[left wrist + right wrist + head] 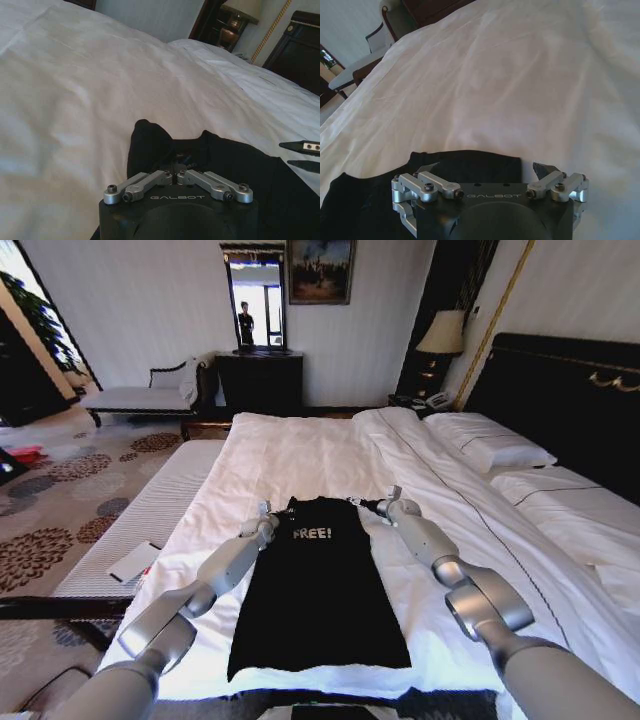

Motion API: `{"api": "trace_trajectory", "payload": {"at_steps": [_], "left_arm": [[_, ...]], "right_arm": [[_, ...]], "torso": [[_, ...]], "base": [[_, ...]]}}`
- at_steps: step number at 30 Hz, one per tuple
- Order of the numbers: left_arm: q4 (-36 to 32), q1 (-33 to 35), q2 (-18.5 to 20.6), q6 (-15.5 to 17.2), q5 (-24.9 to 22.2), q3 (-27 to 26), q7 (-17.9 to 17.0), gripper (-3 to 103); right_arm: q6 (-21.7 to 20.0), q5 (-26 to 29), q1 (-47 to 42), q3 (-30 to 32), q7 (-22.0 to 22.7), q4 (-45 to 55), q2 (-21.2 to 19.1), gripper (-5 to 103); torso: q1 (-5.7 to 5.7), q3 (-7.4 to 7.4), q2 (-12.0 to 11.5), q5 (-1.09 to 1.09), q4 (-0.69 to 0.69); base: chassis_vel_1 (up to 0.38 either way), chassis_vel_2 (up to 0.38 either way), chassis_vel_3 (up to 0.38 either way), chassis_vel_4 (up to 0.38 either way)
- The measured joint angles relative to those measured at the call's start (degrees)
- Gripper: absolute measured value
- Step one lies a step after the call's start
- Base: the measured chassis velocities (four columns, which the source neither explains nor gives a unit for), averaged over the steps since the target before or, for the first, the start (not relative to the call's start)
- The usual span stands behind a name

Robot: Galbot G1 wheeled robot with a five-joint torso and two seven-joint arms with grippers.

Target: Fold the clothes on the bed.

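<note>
Gripping the T-shirt [318,585] collar end: left gripper [266,519] clenched on shoulder fabric, right gripper [383,502] spread wide. Next, right must pinch.

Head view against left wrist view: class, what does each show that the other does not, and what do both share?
The head view alone shows the T-shirt's full length with its FREE! lettering, the pillows and both arms. The left wrist view alone shows the left claw shut, linkages folded, on the shirt's bunched collar edge. Both share the black shirt, the white duvet, the bedside lamp and the right claw, open.
</note>
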Motion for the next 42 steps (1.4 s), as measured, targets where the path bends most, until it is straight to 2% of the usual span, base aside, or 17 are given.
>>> {"api": "trace_trajectory", "payload": {"at_steps": [18,23,25,26,27,28,30,31,34,36,39,42], "left_arm": [[-1.2,0.2,0.7,0.0,-0.9,-0.6,-0.1,0],[-1.6,0.4,1.2,0.0,-1.2,-0.8,-0.1,0],[-1.6,0.5,1.4,0.0,-1.3,-0.9,-0.1,0],[-1.6,0.6,1.6,0.0,-1.3,-0.9,-0.1,0],[-1.6,0.6,1.6,0.0,-1.3,-1.0,-0.1,0],[-1.6,0.6,1.6,0.0,-1.3,-1.0,-0.1,0],[-1.6,0.7,1.7,0.0,-1.3,-1.0,-0.1,0],[-1.6,0.7,1.7,0.0,-1.3,-1.0,-0.1,0],[-1.6,0.7,1.8,0.0,-1.3,-1.2,-0.1,0],[-1.6,0.7,1.8,0.0,-1.3,-1.3,-0.1,0],[-1.6,0.7,2.0,0.0,-1.4,-1.3,-0.1,0],[-1.8,0.7,2.1,0.0,-1.4,-1.5,-0.2,0]], "right_arm": [[1.0,-4.3,1.0,0.2,-1.1,-3.1,2.2,100],[1.5,-4.7,1.2,-0.1,-1.2,-3.7,2.5,82],[1.6,-4.9,1.2,-0.2,-1.3,-3.8,2.5,82],[1.6,-4.9,1.2,-0.4,-1.3,-3.8,2.5,71],[1.7,-5.0,1.2,-0.5,-1.3,-3.8,2.5,65],[1.7,-5.0,1.2,-0.5,-1.3,-3.8,2.5,65],[1.8,-5.0,1.1,-0.7,-1.3,-3.8,2.6,55],[1.8,-5.0,1.1,-0.7,-1.3,-3.8,2.6,55],[2.0,-5.0,0.8,-1.1,-1.3,-3.8,2.5,38],[2.0,-5.0,0.7,-1.2,-1.3,-3.7,2.4,38],[2.1,-5.0,0.4,-1.5,-1.2,-3.3,2.2,22],[2.1,-4.9,0.3,-1.8,-1.1,-3.1,2.1,17]], "torso": [[0.0,0.0,0.0,0.0,-0.02],[0.0,0.0,0.0,0.0,-0.01],[0.0,0.0,0.0,0.0,-0.02],[0.0,0.0,0.0,0.0,-0.02],[0.0,0.0,0.0,0.0,-0.02],[0.0,0.0,0.0,0.0,-0.02],[0.0,0.0,0.0,0.0,-0.02],[0.0,0.0,0.0,0.0,-0.02],[0.0,0.0,0.0,0.0,-0.02],[0.0,0.0,0.0,0.01,-0.02],[0.0,0.0,0.0,0.01,-0.02],[0.0,0.0,0.0,0.01,-0.02]], "base": [[0.0,0.0,0.0,0.0],[0.0,0.0,0.0,0.0],[0.0,0.0,0.0,0.0],[0.0,0.0,0.0,0.0],[0.0,0.0,0.0,0.0],[0.0,0.0,0.0,0.0],[0.0,0.0,0.0,0.0],[0.0,0.0,0.0,0.0],[0.0,0.0,0.0,0.0],[0.0,0.0,0.0,0.0],[0.0,0.0,0.0,0.0],[0.0,0.0,0.0,0.0]]}}
